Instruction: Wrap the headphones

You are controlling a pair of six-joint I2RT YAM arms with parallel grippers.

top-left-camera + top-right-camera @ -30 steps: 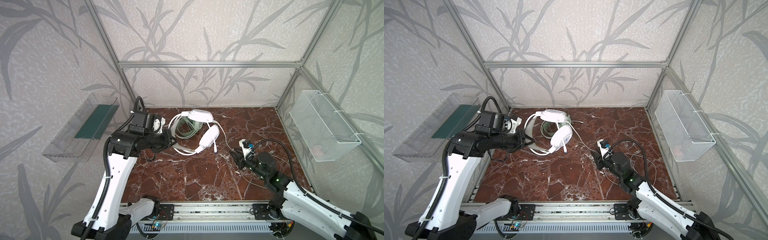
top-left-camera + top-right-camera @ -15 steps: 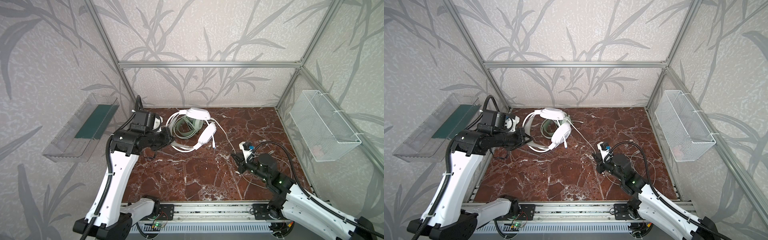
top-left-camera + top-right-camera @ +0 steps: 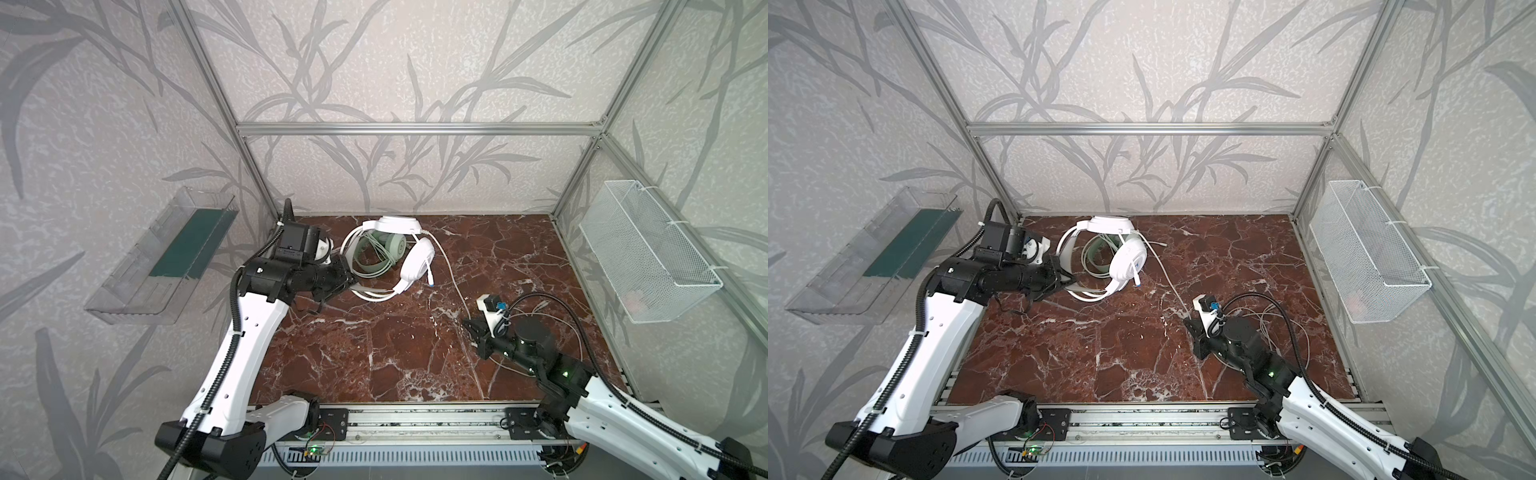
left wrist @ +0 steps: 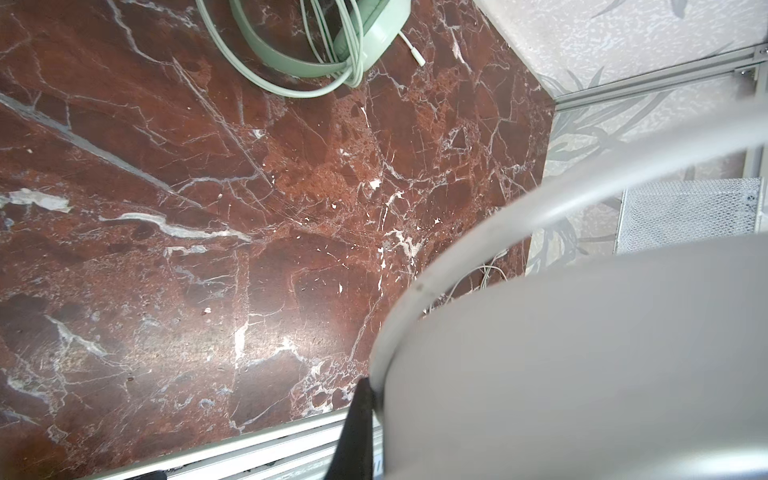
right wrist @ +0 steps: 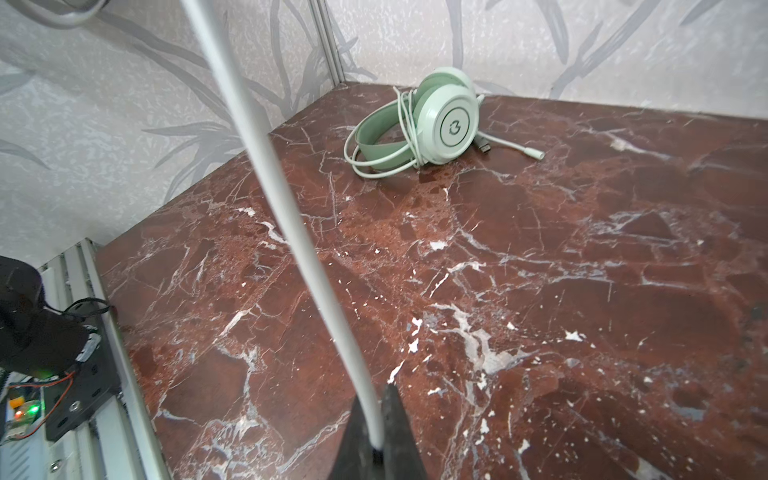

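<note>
**Grippers Draw White Headset's Cable Out Over Marble**

The left gripper (image 3: pixel 348 279) is clamped tight on the frame of the white headset (image 3: pixel 417 262). It holds that headset raised just above and in front of the mint-green headset (image 3: pixel 390 249), which lies on the marble tabletop (image 3: pixel 374 353) with its own cord looped over it.

The right gripper (image 3: pixel 469 326), well apart from the mint-green headset on the side nearer the arms' bases, is closed on the white headset's cable (image 3: pixel 451 276). In the right wrist view the pale cord sits pinched between the two black fingers (image 5: pixel 401 432). From that grip it climbs in a long line back toward the raised headset.

Loose cable loops (image 3: pixel 1268 311) lie on the marble beside the right arm, farther still from the mint-green headset.
</note>
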